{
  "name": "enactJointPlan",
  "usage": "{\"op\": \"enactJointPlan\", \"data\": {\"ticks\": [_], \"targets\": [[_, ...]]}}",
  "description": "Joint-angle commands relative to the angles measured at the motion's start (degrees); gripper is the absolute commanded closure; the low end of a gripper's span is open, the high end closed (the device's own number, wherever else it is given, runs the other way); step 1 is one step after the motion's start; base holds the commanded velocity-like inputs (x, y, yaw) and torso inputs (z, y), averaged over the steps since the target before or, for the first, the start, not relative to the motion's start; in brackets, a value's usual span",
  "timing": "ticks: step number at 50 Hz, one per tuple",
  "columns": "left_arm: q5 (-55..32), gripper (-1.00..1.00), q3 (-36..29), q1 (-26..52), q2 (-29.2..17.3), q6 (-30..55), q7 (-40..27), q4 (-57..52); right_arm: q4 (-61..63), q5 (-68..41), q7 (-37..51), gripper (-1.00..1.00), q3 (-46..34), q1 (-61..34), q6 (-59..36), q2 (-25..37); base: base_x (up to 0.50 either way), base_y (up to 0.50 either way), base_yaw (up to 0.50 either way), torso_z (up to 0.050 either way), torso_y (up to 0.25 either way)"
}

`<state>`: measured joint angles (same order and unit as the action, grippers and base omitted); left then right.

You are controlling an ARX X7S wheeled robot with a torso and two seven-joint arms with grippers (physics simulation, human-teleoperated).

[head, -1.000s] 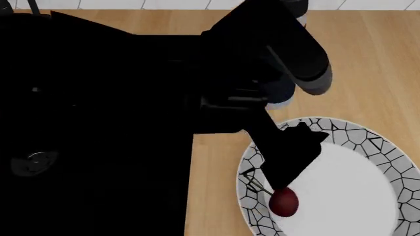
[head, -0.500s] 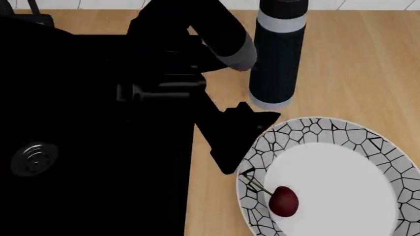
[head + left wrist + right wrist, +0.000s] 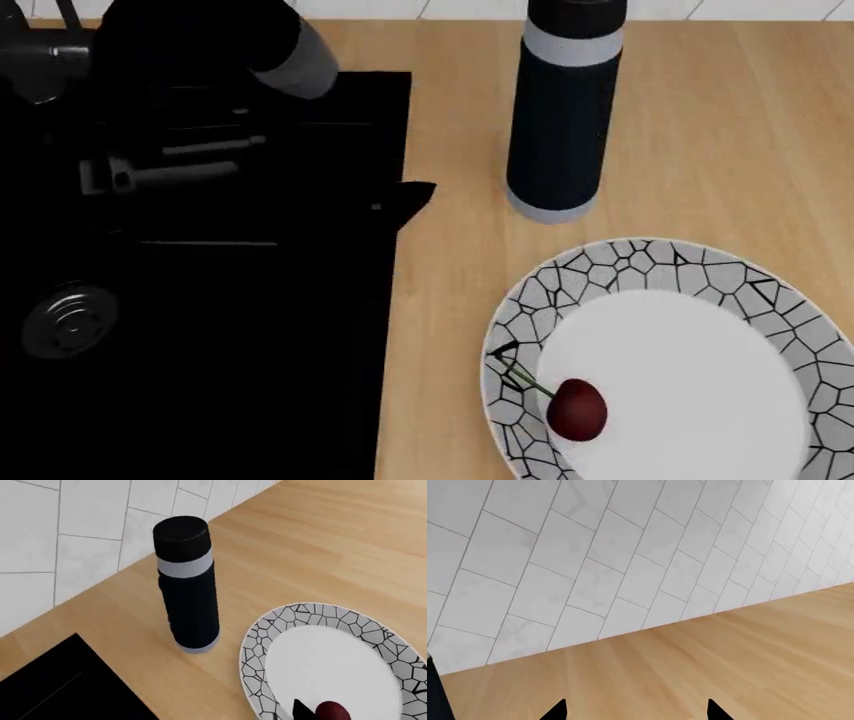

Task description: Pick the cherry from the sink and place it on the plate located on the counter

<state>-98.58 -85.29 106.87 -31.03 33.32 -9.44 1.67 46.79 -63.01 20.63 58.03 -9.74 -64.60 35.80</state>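
Observation:
The dark red cherry [image 3: 577, 408] lies on the white mosaic-rimmed plate [image 3: 694, 270], near its left rim, with nothing touching it. The plate rests on the tan counter [image 3: 441, 330] to the right of the black sink [image 3: 200, 380]. My left gripper [image 3: 400, 198] hangs over the sink's right edge, open and empty, well apart from the cherry. In the left wrist view one dark fingertip [image 3: 300, 711] shows beside the cherry [image 3: 332, 712] on the plate [image 3: 320, 615]. My right gripper [image 3: 635, 714] is open and empty, facing bare counter and tiled wall.
A tall dark bottle [image 3: 561, 110] with a grey band stands on the counter just behind the plate. The sink's round metal drain [image 3: 70, 322] is at the left, and the faucet [image 3: 34, 55] at the back left. A white tiled wall [image 3: 627, 555] backs the counter.
My left arm has pulled back from the plate, leftward and away, to over the sink. The cherry stays where it was on the plate, free of the gripper.

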Motion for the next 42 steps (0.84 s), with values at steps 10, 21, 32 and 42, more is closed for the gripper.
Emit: {"op": "enactJointPlan", "data": {"ticks": [10, 21, 32, 42], "targets": [[-2.0, -1.00, 1.6, -1.3, -9.7, -1.0, -2.4, -1.6, 0.2, -1.2, 0.7, -1.00, 0.4, 0.1, 0.0, 0.5, 0.00, 0.00, 0.00, 0.000, 0.000], [-2.3, -1.00, 2.1, -1.6, -15.2, -1.1, -3.7, -2.5, 0.0, -2.3, 1.7, -1.00, 0.5, -0.4, -0.3, 1.2, 0.00, 0.00, 0.00, 0.000, 0.000], [-5.1, -1.00, 3.1, -2.6, -22.1, -1.6, -8.3, -8.6, -0.2, -3.1, 2.9, -1.00, -0.4, -1.3, -0.5, 1.9, 0.00, 0.00, 0.00, 0.000, 0.000], [-6.5, -1.00, 4.0, -4.2, -28.0, -3.4, -10.4, -13.2, 1.8, -6.7, 2.1, -1.00, 6.8, 2.7, -1.7, 2.1, 0.00, 0.00, 0.00, 0.000, 0.000]]}}
